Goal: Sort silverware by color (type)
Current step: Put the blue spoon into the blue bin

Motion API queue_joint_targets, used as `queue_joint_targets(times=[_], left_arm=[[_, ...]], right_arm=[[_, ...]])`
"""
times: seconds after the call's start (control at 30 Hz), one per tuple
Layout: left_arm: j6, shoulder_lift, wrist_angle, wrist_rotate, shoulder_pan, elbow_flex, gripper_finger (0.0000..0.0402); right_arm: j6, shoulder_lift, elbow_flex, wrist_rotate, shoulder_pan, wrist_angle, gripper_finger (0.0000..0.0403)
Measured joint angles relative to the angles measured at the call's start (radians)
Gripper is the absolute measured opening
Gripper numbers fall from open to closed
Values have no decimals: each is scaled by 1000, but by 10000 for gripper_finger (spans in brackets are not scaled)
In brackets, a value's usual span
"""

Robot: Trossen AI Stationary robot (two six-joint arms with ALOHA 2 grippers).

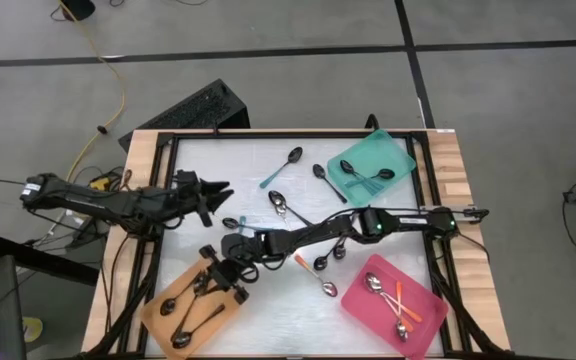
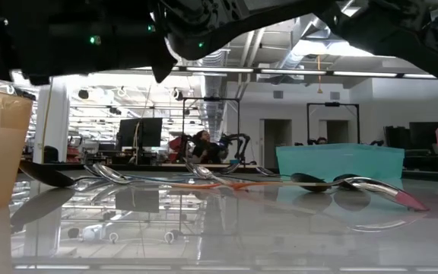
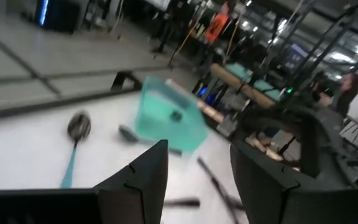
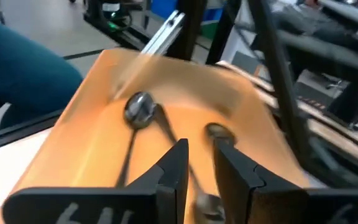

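Grey floor (image 1: 268, 40) with dark lines surrounds the table; a yellow cable (image 1: 108, 90) lies there, ceiling lamps (image 2: 280, 73) shine behind.

My table (image 1: 198, 175) carries three trays: orange (image 1: 158, 310) at lower left, pink (image 1: 423, 300) at lower right, teal (image 1: 393, 152) at upper right. Loose spoons (image 1: 280, 204) lie scattered mid-frame between them.
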Motion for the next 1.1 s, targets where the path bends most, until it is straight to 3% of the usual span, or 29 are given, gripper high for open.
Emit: queue_joint_targets(times=[0.33, 0.5, 0.77, 1.1], left_arm=[[286, -148, -1, -151, 0, 93, 157], [371, -221, -4, -163, 0, 117, 157], [330, -336, -193, -165, 0, 124, 157], [299, -369, -313, -178, 0, 123, 157]], right_arm=[[-16, -80, 0, 49, -18, -122, 96], [-37, -133, 0, 76, -25, -199, 96], [-185, -266, 0, 328, -38, -566, 96], [-249, -486, 0, 383, -94, -953, 96]])
